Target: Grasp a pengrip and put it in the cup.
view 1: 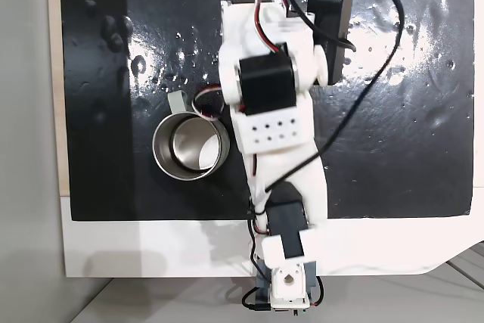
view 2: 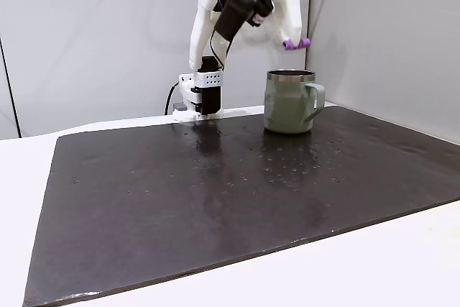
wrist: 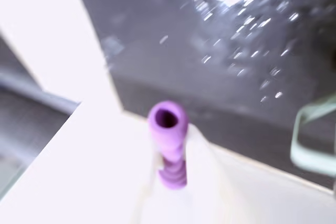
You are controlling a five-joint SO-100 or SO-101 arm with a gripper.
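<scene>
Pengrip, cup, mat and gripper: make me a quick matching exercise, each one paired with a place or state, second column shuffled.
Things:
1. pengrip
2. cup
3. mat
4. gripper

States:
A. dark, glossy, covering the table
B. raised in the air off to the side of the cup
C. purple, pinched between the fingers
D. standing upright, nothing inside

Pairs: 1-C, 2-D, 3-A, 4-B
</scene>
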